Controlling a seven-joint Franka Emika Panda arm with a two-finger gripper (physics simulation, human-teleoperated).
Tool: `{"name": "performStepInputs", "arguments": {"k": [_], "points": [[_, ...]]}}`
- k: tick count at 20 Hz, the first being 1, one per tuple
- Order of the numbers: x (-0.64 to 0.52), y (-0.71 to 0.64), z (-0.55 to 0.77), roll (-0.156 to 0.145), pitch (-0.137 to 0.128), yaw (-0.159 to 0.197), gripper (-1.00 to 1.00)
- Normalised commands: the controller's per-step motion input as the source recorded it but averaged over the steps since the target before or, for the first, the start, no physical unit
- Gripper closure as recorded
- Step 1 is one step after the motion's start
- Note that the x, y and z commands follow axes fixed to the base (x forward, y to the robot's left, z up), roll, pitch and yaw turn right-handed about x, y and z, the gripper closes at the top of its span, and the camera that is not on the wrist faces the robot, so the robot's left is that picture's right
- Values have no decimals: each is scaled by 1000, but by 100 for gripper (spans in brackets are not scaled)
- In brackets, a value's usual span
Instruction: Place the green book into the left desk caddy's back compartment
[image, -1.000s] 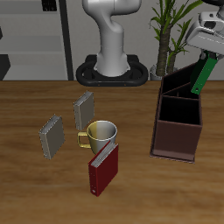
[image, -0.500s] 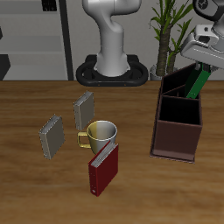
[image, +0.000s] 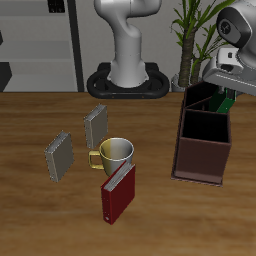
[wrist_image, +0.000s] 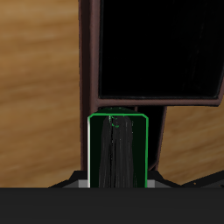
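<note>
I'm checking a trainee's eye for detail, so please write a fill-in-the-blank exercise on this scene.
1. The green book is partly inside the desk caddy's ____ compartment.
2. The mug beside the red book is ____ in colour.
3. The number of grey books standing on the table is ____.
4. The claw is shut on the ____ book.

Missing words: back; yellow; two; green

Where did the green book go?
The green book is held by the end effector, tilted down into the left desk caddy's back compartment, near the plant.
</note>
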Motion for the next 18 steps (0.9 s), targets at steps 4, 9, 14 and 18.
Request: {"name": "performStepInputs", "arguments": {"k": [4,9,14,18], "points": [[-64,-58,-119,35,36,3,-100],[-55,-139,-42,-16,29,-22,-100],[-34,-57,68,-7,-10,-1,-100],[-28,5,91,10,-10,12,-100]]}}
